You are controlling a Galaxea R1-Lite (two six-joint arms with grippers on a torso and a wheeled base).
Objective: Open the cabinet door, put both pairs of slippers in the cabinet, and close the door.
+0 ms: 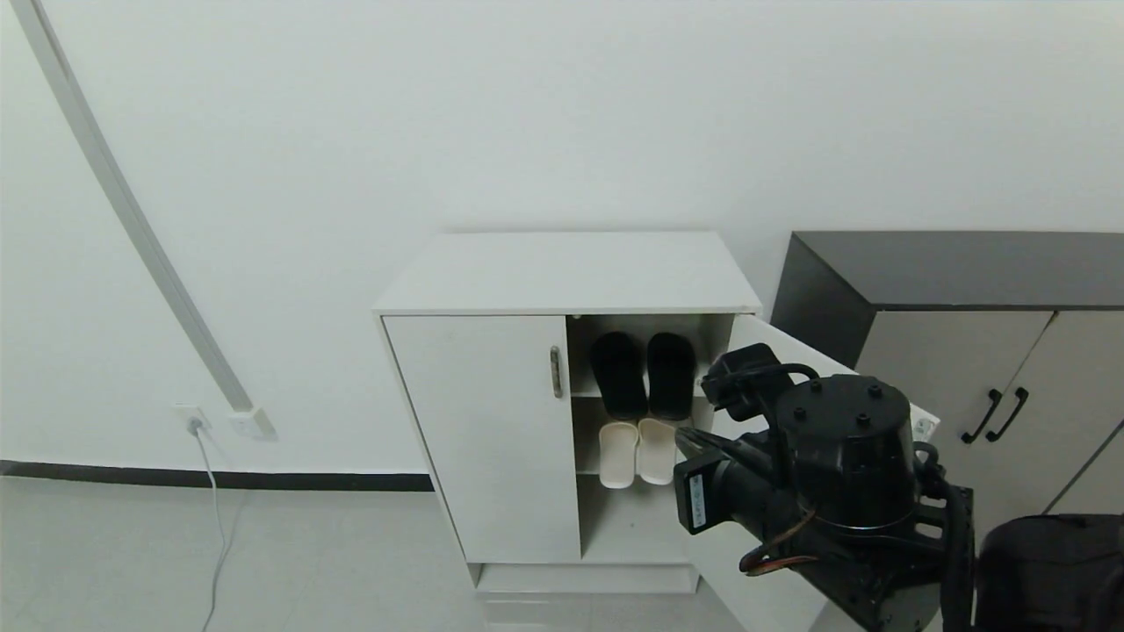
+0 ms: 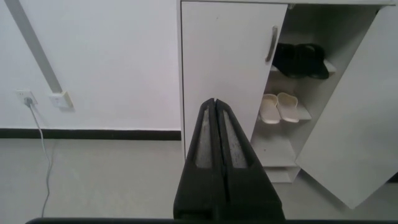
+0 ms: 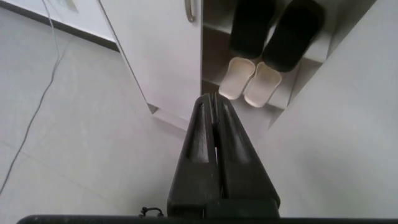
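Logged right gripper [image 3: 213, 102] with fingers pressed together, nothing held; same for left gripper [image 2: 215, 106]. Door [image 2: 354, 124] swung out just beside right fingers, edges cut off. Beyond fingertips, inside cabinet [image 1: 562, 274]: white slippers [image 3: 252, 79] on middle shelf. Black slippers [image 3: 277, 31] one shelf up, far ends cropped.

The right arm [image 1: 790, 500] is matte black, with a round, drum-shaped joint housing [image 1: 845, 439] topped by small dark screws [image 1: 800, 412]. A white label [image 1: 698, 502] sits on the boxy wrist block [image 1: 702, 491], and black cables [image 1: 773, 369] loop above it (a reddish-brown one [image 1: 773, 562] curls underneath). The left gripper [image 2: 215, 104] and right gripper [image 3: 211, 99] each have long, tapering black fingers with grey recessed faces.
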